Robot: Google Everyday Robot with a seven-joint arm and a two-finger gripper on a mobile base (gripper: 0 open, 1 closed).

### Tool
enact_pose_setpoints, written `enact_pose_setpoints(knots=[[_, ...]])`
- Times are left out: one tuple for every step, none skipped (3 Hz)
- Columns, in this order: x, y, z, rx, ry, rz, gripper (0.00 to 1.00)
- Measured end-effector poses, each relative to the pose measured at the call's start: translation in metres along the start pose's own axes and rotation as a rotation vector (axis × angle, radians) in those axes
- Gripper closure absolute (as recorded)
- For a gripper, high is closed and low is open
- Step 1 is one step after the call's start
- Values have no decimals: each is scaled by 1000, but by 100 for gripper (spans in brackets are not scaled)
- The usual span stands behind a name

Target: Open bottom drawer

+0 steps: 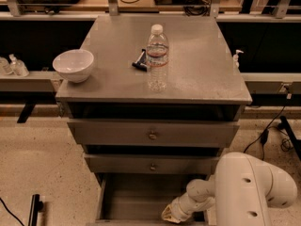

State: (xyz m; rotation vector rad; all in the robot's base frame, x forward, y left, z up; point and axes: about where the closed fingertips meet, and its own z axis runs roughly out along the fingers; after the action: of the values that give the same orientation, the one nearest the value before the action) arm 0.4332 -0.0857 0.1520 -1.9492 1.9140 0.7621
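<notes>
A grey metal cabinet has three drawers. The bottom drawer (136, 199) stands pulled out, showing its plain grey interior; its front and knob lie below the picture's lower edge. The top drawer (153, 134) and the middle drawer (153, 165) are closed, each with a small round knob. My white arm (249, 192) reaches in from the lower right. Its gripper (170, 214) sits low over the right front part of the pulled-out drawer, at the bottom edge of the view.
On the cabinet top (197, 60) stand a clear water bottle (156, 56), a white bowl (74, 65) at the left edge, and a small dark object (139, 62). Shelving with cables runs behind. Beige floor lies on both sides, with cords at right.
</notes>
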Motion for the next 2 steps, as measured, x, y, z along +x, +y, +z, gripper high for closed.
enact_pose_setpoints(knots=[[-2,0,-2,29,35,-15,84],[-3,-4,-5,76,81,-36,100]])
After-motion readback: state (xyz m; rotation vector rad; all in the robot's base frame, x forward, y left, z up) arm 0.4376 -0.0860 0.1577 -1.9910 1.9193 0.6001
